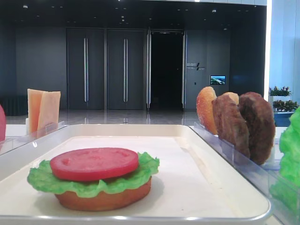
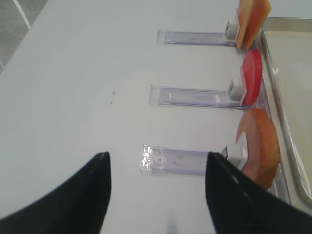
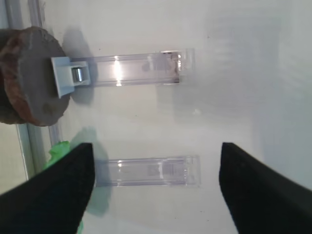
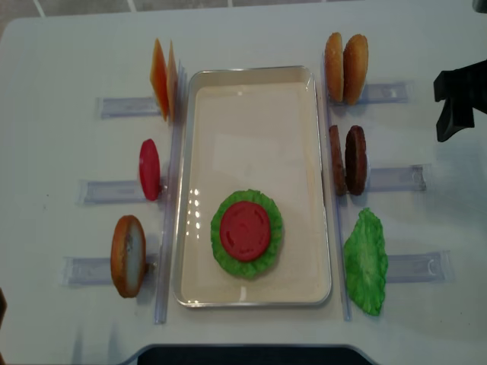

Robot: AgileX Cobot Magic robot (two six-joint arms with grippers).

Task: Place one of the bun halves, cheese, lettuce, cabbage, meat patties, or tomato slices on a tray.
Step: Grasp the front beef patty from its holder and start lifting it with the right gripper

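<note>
One stack sits on the tray (image 4: 200,182): bun half (image 1: 105,199), lettuce (image 1: 44,180), tomato slice (image 4: 245,230) on top.
Both pincers are spread and hold nothing: right gripper (image 3: 153,187) off the tray's right side beside the meat patties (image 3: 29,75), left gripper (image 2: 156,190) off its left side near a spare bun half (image 2: 261,146).

White table (image 4: 251,30): tray (image 4: 255,74) at ctr; clear rails (image 4: 125,106) w/ upright cheese, tomato, buns, patties toward L/R edges; lettuce leaf (image 4: 366,262) right of tray.
</note>
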